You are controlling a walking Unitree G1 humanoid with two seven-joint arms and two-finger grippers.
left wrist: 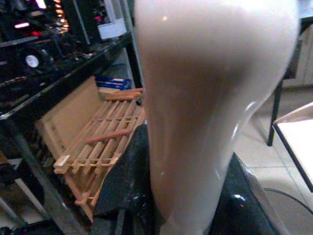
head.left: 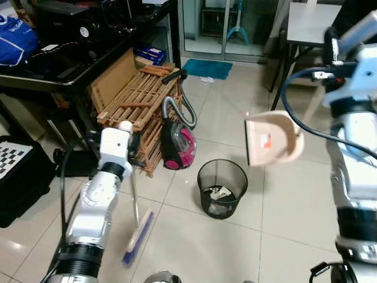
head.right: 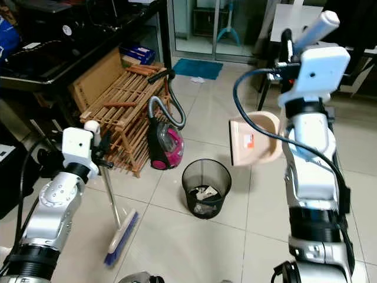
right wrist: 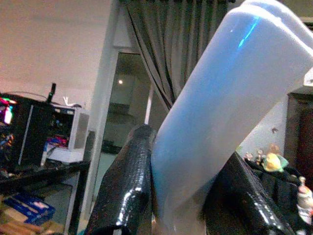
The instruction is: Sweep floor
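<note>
Now left gripper (left wrist: 188,215) clamped on broom (head.right: 121,236) handle; right gripper (right wrist: 188,205) clamped on dustpan (head.right: 254,140) handle, pan raised to the right of bin (head.right: 205,187).

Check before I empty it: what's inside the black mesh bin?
The black mesh bin holds crumpled pale paper scraps near the bottom. Anything beneath them is hidden.

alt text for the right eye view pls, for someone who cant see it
The robot's right gripper holds a beige dustpan up to the right of a black wire bin on a tiled floor, while its left gripper holds a blue broom. A pink vacuum cleaner stands behind.
</note>
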